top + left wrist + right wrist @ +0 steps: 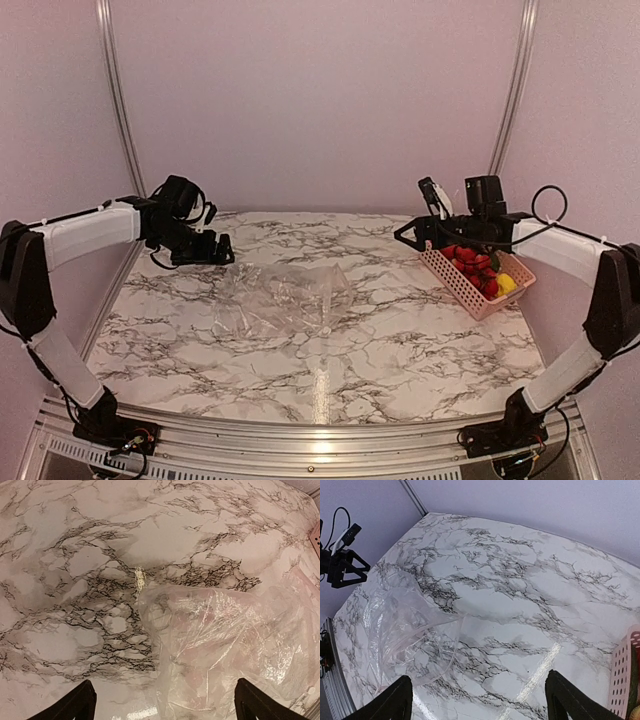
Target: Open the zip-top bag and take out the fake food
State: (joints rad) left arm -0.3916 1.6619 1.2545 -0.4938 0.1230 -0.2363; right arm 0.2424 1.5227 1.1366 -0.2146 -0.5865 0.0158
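The clear crinkly zip-top bag (280,298) lies flat and looks empty on the marble table, left of centre; it also shows in the left wrist view (230,640) and the right wrist view (405,620). The fake food (478,268), red pieces with a yellow one, sits in the pink basket (462,290) at the right. My left gripper (212,250) is open and empty, above the table just behind the bag's far left corner. My right gripper (412,234) is open and empty, raised beside the basket's far left end.
The pink basket's perforated wall shows at the right edge of the right wrist view (622,680). The left arm's gripper (342,565) shows at the far left of that view. Walls stand close behind and beside the table.
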